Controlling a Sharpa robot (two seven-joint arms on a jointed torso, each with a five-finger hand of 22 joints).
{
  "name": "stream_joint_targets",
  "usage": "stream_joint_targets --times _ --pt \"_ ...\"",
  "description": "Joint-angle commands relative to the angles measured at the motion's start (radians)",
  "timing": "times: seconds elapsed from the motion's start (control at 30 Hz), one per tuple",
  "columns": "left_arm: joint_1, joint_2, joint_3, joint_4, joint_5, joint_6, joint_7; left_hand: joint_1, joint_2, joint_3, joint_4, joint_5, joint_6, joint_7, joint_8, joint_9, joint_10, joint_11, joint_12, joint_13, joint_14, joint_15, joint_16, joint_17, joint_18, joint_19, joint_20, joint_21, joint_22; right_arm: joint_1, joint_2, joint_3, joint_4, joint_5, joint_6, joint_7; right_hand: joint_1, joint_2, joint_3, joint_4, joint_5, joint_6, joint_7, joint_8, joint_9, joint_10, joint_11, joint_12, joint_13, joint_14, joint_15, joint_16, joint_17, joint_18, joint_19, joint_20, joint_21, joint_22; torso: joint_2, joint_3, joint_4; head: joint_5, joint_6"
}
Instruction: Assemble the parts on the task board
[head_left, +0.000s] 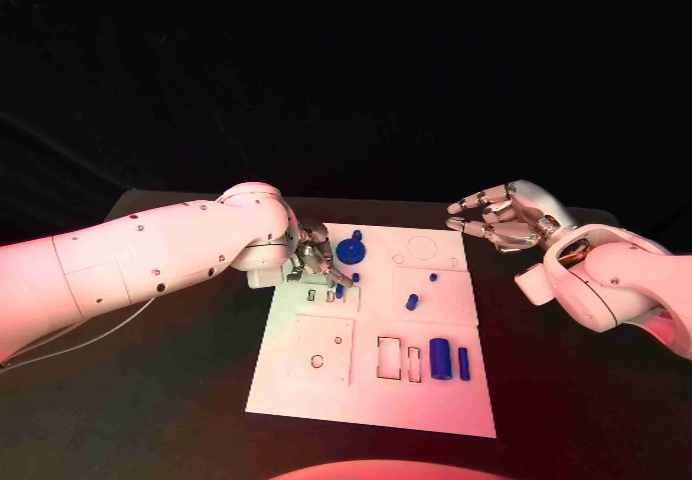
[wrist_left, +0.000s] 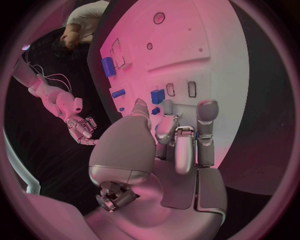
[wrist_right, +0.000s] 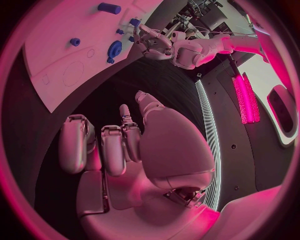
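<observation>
My left hand (head_left: 310, 262) is down over the upper left part of the task board (head_left: 368, 405), its fingers (wrist_left: 178, 145) bunched over a small blue part (head_left: 340, 291) beside two little slots. I judge this to be the grasping step: a piece is about to be picked up there. Those fingers do not pinch the piece yet; they only hover above it. My right hand (head_left: 502, 218) hangs above the dark surface (head_left: 159, 400) just off the board's upper right corner, fingers curled inward and holding nothing. Other parts lie on the board: a round blue disc (head_left: 356, 252) just beyond my left fingers, a small peg (head_left: 413, 301) near the middle, and two blue bars (head_left: 440, 358) lying beside the lower right recesses. Next I would need to grasp the piece, line it up squarely with its slot and push straight down, gently. The slot's outline is partly hidden.
</observation>
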Motion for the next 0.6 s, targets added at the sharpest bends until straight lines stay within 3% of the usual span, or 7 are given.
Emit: stream_joint_targets --times 0.03,0.6 --pt "0.000 0.005 0.000 -0.002 0.008 0.029 0.000 0.001 0.008 -0.004 0.000 -0.006 0.005 0.002 0.004 0.001 0.004 -0.002 0.006 0.001 0.089 -0.001 0.004 0.213 -0.014 0.006 -0.001 0.006 0.001 -0.001 0.002 0.000 0.001 -0.014 0.017 -0.003 -0.007 0.000 -0.005 0.000 0.003 -0.006 -0.001 -0.004 -0.001 -0.007 -0.002 -0.006 0.099 0.059 0.004 -0.007 0.135 0.016 -0.007 -0.001 -0.004 0.051 0.000 0.0001 0.0001 -0.003 -0.001" --pt "-0.003 0.015 -0.001 -0.016 0.015 0.059 0.002 0.016 0.019 0.002 -0.002 -0.006 0.004 0.001 0.007 0.004 0.000 -0.003 0.008 0.002 0.089 -0.002 0.004 0.213 -0.015 0.006 -0.002 0.010 0.005 -0.001 0.003 0.000 0.004 -0.014 0.018 -0.006 -0.008 0.001 -0.006 0.001 0.004 -0.005 -0.001 -0.003 -0.001 -0.007 -0.002 -0.006 0.099 0.059 0.004 -0.006 0.135 0.016 -0.007 0.000 -0.005 0.051 0.001 -0.0006 0.0010 0.002 -0.009"
